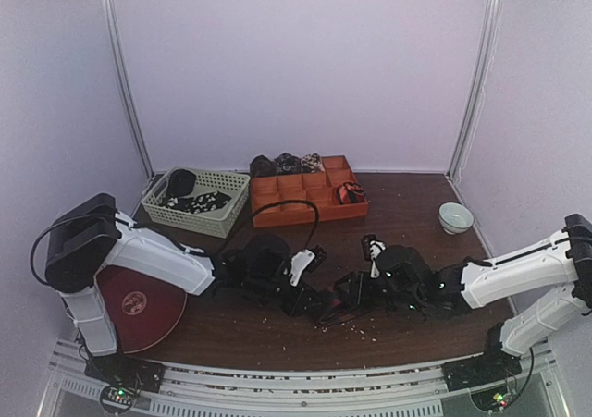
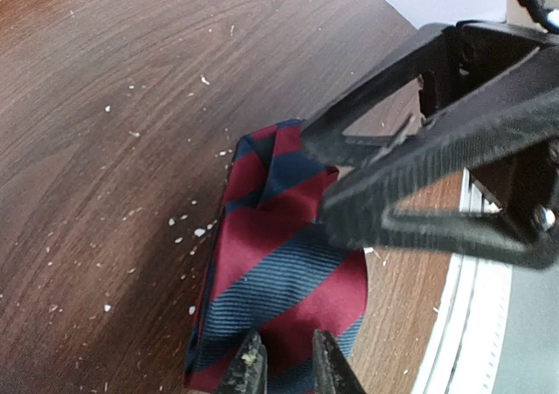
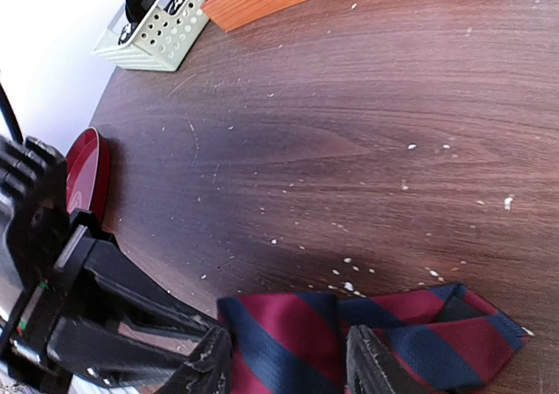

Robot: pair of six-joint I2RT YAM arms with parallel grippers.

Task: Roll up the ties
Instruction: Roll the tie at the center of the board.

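The red-and-navy striped fabric tie [image 2: 279, 263] is laid on the dark wood table [image 3: 349, 106] toward 6 o'clock in the top view, with its long axis roughly 9-to-3. It's pinched from 9 o'clock by the nearly closed left gripper [image 2: 288, 372]. The right gripper [image 3: 284, 359] is set astride it at 3 o'clock, half-spread, with nothing really gripped.

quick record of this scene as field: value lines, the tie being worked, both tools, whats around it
tie in work: striped tie, red and dark blue, folded, lying on the table
left tool: closed on the striped tie
right tool: jaws apart, astride the striped tie
orange tray: far side, one rolled tie in a right-end compartment
basket: left of the tray, dark ties inside
bowl: far right
surface: pale crumbs scattered
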